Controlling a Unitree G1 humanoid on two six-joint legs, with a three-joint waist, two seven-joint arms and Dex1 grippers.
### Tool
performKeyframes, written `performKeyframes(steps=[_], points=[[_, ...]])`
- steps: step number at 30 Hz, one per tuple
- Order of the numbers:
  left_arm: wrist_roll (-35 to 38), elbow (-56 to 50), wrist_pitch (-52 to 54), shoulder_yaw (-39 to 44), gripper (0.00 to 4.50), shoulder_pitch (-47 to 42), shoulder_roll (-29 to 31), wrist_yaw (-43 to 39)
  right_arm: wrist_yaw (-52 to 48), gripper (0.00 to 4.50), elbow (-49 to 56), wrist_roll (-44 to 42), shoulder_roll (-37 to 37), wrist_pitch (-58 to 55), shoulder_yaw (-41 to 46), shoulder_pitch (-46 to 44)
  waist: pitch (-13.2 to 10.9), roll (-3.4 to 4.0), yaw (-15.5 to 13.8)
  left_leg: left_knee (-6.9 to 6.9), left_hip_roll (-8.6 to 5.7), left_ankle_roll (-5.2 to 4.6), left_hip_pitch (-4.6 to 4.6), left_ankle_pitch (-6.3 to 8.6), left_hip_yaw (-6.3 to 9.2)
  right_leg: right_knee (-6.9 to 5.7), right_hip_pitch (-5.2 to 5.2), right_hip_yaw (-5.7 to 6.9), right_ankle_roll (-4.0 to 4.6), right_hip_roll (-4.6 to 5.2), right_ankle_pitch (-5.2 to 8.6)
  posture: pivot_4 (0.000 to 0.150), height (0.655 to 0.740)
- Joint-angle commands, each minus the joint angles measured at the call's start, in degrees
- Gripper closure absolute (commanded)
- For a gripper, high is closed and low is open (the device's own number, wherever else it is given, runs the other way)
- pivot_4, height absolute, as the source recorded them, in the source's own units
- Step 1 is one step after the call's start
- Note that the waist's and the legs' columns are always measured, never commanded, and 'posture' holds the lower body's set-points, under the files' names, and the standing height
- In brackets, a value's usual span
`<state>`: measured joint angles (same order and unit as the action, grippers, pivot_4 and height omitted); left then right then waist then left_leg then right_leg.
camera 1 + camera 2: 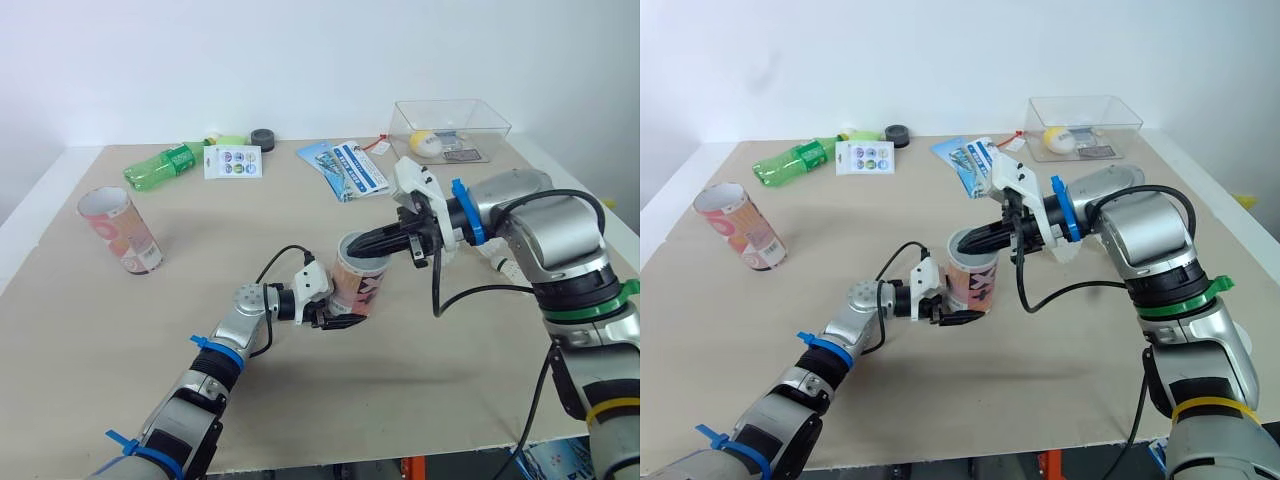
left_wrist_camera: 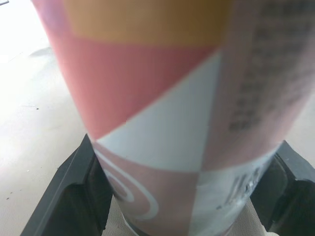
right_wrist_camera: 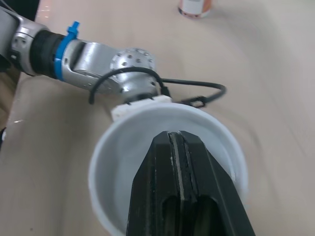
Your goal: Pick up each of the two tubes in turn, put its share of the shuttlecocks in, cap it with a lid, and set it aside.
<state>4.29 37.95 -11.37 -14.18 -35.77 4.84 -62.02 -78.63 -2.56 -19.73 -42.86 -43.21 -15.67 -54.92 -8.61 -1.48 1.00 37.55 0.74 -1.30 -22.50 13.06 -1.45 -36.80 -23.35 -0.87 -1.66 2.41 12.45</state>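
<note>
Holds a pink-and-white tube (image 1: 358, 285) upright near the middle of the table (image 1: 420, 400), open mouth up, with the white inner wall showing in the right wrist view. Clamps it low on its printed wall with the left gripper (image 1: 338, 316), one black finger (image 2: 74, 191) pressed against each side. Points the right gripper (image 1: 362, 243) at the mouth from the right, its two fingers pressed flat together, tips just at the rim; cannot tell whether above it or slightly inside. Has a second tube (image 1: 120, 232) well apart at the table's left side, open end up. Shows along the far edge a green bottle (image 1: 165, 165) lying on its side, a card of round stickers (image 1: 233, 161) just beside it, a small black round thing (image 1: 263, 139) near the card, blue leaflets (image 1: 345, 168) further right, and a clear box (image 1: 480, 115) at the far right corner with a yellow object (image 1: 424, 142) inside.
</note>
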Motion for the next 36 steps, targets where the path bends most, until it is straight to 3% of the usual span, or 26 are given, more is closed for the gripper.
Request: performKeyframes(steps=[1, 13, 16, 23, 26, 27, 30, 36], points=[[-1.17, 0.74, -0.82, -1.73, 1.21, 0.49, -0.49, -0.33, 1.37, 4.43, -3.32, 3.59, -0.90, 0.41, -1.92, 0.53, 0.00, 0.00, 0.00, 0.00, 0.00, 0.00, 0.00, 0.00, 0.01, 0.00, 0.00, 0.01, 0.00, 0.00, 0.00, 0.150, 0.7400], [-0.66, 0.20, -0.05, -1.52, 1.21, -0.01, -0.89, -0.47, 2.00, 4.43, 0.00, 3.18, -0.49, 0.91, -3.14, 4.34, 0.03, 0.04, 0.00, 0.00, 0.01, 0.00, 0.00, 0.00, 0.02, 0.03, 0.01, 0.03, 0.00, 0.00, 0.00, 0.150, 0.7400], [-0.51, 0.03, 0.14, -1.42, 1.21, 0.03, -0.73, -0.59, -1.16, 3.50, 0.48, -1.22, -1.16, -1.86, 0.21, 1.89, 0.02, 0.04, 0.00, -0.01, 0.01, 0.00, -0.01, 0.00, 0.03, 0.04, 0.00, 0.05, 0.00, 0.00, 0.01, 0.150, 0.7400], [-0.01, -0.42, 0.73, -1.12, 1.21, 0.00, -0.19, -1.14, -4.30, 0.25, -8.61, -7.50, -5.22, -0.36, 12.50, -4.95, -0.22, 0.03, -0.19, 0.00, -0.01, 0.00, -0.48, -0.01, -0.03, 0.10, -0.37, 0.09, -0.04, 0.11, -0.02, 0.150, 0.7400], [0.42, -0.51, 1.26, -0.86, 1.21, -0.08, -0.07, -1.63, -4.96, 0.11, -9.30, -9.71, -7.58, 1.61, 17.88, -2.67, -0.22, 0.03, -0.35, -0.02, -0.04, 0.03, -0.90, 0.02, -0.06, 0.12, -0.70, 0.01, -0.30, 0.10, -0.11, 0.150, 0.7400], [0.56, -0.68, 1.38, -0.79, 0.67, -0.05, -0.03, -1.78, -4.65, 0.00, -9.21, -10.57, -8.05, 1.88, 19.84, -1.14, -0.23, 0.03, -0.52, -0.05, -0.05, 0.03, -0.94, 0.07, -0.06, 0.12, -0.74, -0.03, -0.21, 0.10, -0.15, 0.150, 0.7400], [1.33, -1.25, 1.80, -0.62, 0.05, -0.08, 0.02, -2.92, -3.39, 0.00, -5.71, -12.36, -8.77, 3.16, 24.69, 7.81, -0.25, -0.04, -0.99, -0.07, -0.06, -0.02, -0.98, 0.22, -0.05, 0.19, -0.73, -0.04, -0.13, 0.07, -0.11, 0.150, 0.7400], [2.85, -4.09, 1.94, -0.37, 0.05, 0.60, 0.92, -4.59, 2.26, 0.00, 7.95, -11.00, -4.73, 13.16, 27.31, 29.19, -0.35, 0.22, -1.22, -0.07, 0.00, -0.17, -1.17, 0.39, -0.14, 0.38, -0.87, -0.15, -0.25, -0.06, -0.04, 0.150, 0.7400]])
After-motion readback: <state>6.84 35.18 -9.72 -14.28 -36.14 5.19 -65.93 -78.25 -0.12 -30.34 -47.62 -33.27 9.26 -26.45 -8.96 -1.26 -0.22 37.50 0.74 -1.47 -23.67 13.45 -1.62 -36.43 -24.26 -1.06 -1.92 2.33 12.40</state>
